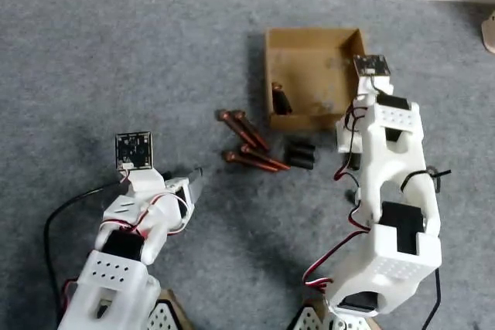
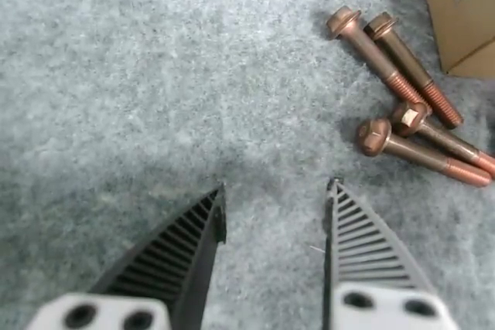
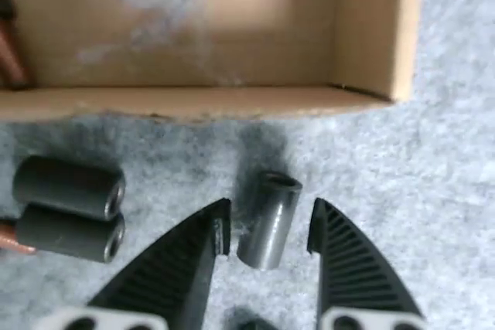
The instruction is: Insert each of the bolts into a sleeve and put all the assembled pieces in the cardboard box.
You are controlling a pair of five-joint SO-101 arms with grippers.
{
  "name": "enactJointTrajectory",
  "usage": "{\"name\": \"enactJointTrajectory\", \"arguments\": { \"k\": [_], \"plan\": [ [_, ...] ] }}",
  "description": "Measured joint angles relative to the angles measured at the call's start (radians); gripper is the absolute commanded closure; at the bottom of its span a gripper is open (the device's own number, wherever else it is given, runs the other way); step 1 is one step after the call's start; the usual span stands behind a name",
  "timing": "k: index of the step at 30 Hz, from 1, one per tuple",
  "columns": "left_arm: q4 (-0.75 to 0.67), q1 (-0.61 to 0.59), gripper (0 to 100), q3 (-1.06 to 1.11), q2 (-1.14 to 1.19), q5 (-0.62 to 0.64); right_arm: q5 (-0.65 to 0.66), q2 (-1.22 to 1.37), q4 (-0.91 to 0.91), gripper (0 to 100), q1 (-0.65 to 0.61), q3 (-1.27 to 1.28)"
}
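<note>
Right wrist view, nearest first: right gripper (image 3: 270,208) has its fingers apart, one each side of a dark sleeve (image 3: 268,226) lying on the grey carpet (image 3: 433,214), open end toward the box. There are small gaps both sides, so it's not clamped yet. Left gripper (image 2: 276,188) sits at the near left, fingers apart too, nothing btwn them. It's aimed at the bolts but well short of them

Mid-table: four copper-coloured bolts (image 2: 414,151) lie in a loose bunch, some touching or crossing, heads toward the left. Just right of them two more sleeves (image 3: 69,187) lie side by side, touching

Far: cardboard box (image 1: 309,67), open top, w/ one assembled piece (image 1: 280,100) inside by its left wall

Handling, my guess: the sleeve is a short rigid tube, light, smooth and round, so it prob rolls or squirts out if pinched off-centre. Best hold is across the middle of the barrel, square on, leaving the open end free for a bolt. The bolts look like metal: stiff, heavier for their size, won't deform. Take one by the plain shank close under the head, thread end sticking out. Pick an outer bolt first, since the bunch is tangled
</note>
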Motion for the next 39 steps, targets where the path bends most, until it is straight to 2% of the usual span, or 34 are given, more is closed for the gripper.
{"name": "enactJointTrajectory", "arguments": {
  "k": [22,34,36,39],
  "plan": [
    [0.0,0.0,80,0.0,0.0,0.0,-0.044,0.009,-0.055,84.9,0.026,0.011],
    [0.0,0.0,80,0.0,0.0,0.0,-0.046,0.009,-0.192,85.1,0.025,0.144],
    [0.0,0.0,80,0.0,0.0,0.0,-0.046,0.009,-0.201,88.1,0.025,0.146],
    [0.0,0.0,80,0.0,0.0,0.0,-0.046,0.009,-0.209,99.8,0.025,0.146]
  ]
}}
